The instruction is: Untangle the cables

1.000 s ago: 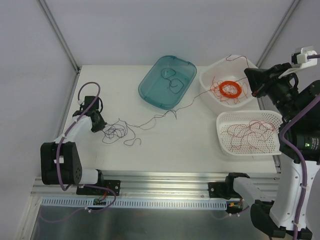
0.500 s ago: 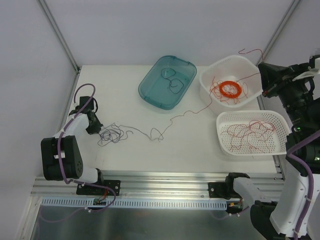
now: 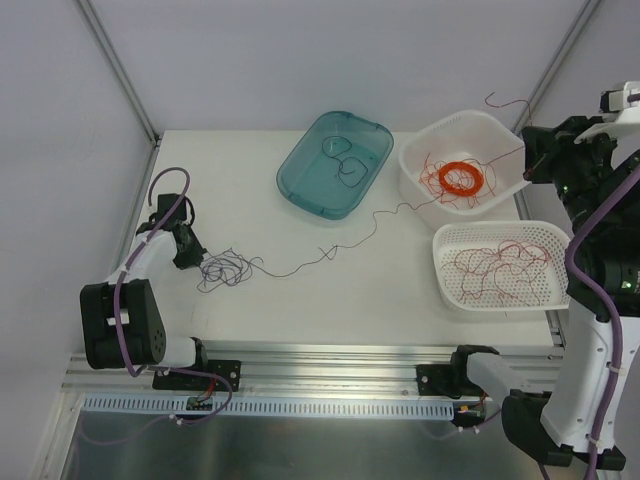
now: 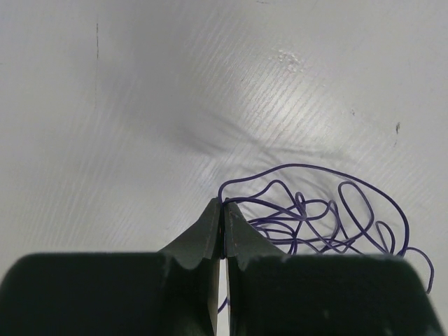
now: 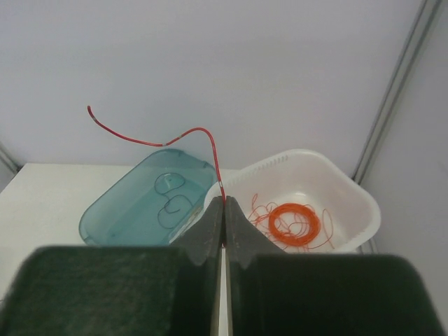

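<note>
While L claw (image 4: 224,208) pinches the dark wad (image 3: 226,268) at left of table (image 3: 400,300), R claw (image 5: 224,203) grips the red wire (image 5: 216,164) raised far right; strand runs L-R betw. them, so pull goes rightward, prob.

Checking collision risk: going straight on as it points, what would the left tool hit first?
Probably the table, just past the dark wire pinched in the left tool; the wrist view shows nothing else ahead, though depth is unclear.
</note>
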`<state>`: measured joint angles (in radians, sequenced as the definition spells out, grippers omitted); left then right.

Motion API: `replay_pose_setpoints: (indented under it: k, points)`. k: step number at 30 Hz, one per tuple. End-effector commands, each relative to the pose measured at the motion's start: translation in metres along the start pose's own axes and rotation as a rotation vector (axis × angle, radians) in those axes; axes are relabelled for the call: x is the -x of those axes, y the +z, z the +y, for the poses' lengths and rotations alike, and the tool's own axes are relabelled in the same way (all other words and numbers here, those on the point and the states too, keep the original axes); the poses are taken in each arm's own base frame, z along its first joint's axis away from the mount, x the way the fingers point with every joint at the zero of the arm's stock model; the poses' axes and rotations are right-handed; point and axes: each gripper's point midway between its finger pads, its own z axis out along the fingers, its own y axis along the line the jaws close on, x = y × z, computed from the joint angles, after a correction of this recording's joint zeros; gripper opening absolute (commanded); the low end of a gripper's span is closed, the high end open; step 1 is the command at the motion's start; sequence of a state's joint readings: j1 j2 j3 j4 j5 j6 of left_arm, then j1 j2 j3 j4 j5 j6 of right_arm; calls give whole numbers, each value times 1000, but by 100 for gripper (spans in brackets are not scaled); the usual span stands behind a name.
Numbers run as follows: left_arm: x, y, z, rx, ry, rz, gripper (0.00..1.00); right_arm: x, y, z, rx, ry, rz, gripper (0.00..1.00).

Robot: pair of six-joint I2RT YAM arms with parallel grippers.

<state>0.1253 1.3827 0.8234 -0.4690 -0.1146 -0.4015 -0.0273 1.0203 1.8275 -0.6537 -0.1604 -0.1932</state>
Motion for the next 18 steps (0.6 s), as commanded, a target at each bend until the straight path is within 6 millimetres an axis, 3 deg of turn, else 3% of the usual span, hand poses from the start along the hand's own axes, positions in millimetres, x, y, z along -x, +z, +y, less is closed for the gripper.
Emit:
replay_pose_setpoints:
  k: [1, 5, 10, 13, 18]
  points:
    - [-2, -6, 6, 12, 25, -19, 0, 52, -21, -17, -116, -80, -157, 1]
    - [4, 0, 20, 102, 18, -31, 0, 92, -45, -36, -248, -152, -276, 1]
    - [9, 2, 26, 126, -17, -33, 0, 123, -74, -57, -400, -218, -409, 1]
    - [16, 3, 24, 110, -42, -29, 0, 136, -85, -56, -413, -227, -476, 1]
    - [23, 4, 24, 118, -54, -36, 0, 151, -88, -51, -396, -239, -523, 1]
